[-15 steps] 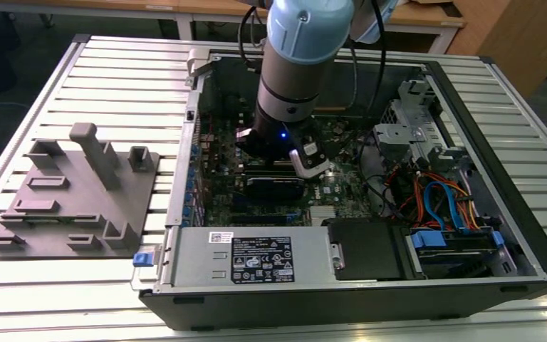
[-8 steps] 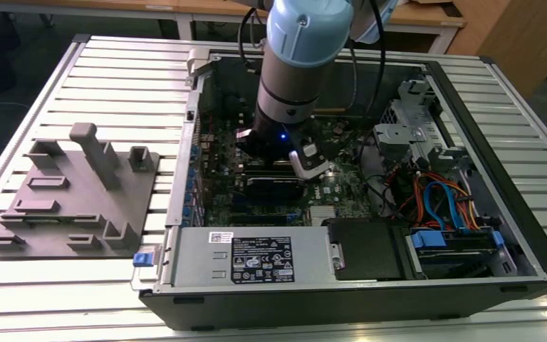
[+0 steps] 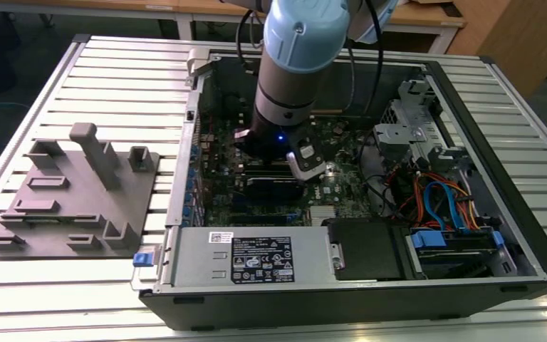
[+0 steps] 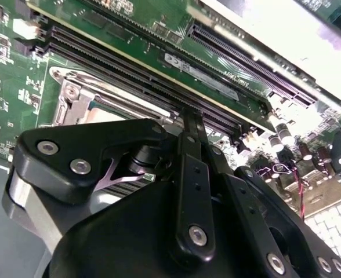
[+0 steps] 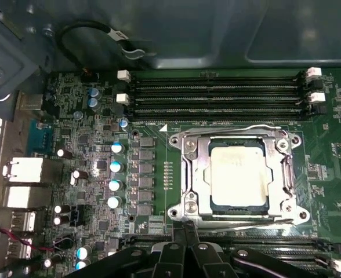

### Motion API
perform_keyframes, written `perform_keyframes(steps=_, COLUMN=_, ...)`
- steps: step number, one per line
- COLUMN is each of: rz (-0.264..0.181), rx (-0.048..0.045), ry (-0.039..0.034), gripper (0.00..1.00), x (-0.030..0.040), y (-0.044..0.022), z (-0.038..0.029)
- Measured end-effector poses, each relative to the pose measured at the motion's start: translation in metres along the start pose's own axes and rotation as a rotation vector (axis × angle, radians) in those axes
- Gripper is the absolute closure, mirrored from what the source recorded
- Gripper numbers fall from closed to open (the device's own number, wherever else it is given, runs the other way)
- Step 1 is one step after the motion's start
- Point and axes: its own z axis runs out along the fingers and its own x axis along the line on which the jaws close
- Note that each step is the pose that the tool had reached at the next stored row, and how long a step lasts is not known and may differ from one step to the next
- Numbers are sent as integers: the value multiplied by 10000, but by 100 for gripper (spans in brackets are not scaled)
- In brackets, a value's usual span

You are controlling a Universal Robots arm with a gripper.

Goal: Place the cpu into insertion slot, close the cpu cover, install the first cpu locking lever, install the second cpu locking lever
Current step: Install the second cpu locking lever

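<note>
The chip (image 5: pixel 238 175) already lies in its socket (image 5: pixel 238 204) on the green board (image 5: pixel 159 191), with the metal cover (image 5: pixel 195 174) down around it so the pale face shows through the square opening, and thin wire levers (image 5: pixel 240 128) run along the frame's edges; whether both are hooked under their catches cannot be told. The likely trouble from here is a lever that slips: if the fingers push a springy wire off line, it could jump past its hook, scrape the board or the memory slots (image 5: pixel 217 95) just beside the socket, or leave the cover unclamped (a half-latched frame would press the chip unevenly on the pins). In the first wrist view the gripper (image 5: pixel 187 229) sits at the socket's near edge, its two black fingertips drawn close together, nearly touching, pinching nothing visible, at or just over the lever there; actual contact cannot be made out.
</note>
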Motion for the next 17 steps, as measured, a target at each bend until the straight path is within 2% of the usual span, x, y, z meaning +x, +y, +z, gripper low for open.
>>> perform_keyframes(steps=3, rz=-4, rx=-80, ry=4, gripper=89, x=19, y=1, z=20)
perform_keyframes(steps=8, rz=-15, rx=-294, ry=7, gripper=89, x=37, y=10, z=33)
perform_keyframes(steps=17, rz=-32, rx=-552, ry=12, gripper=89, x=61, y=20, z=72)
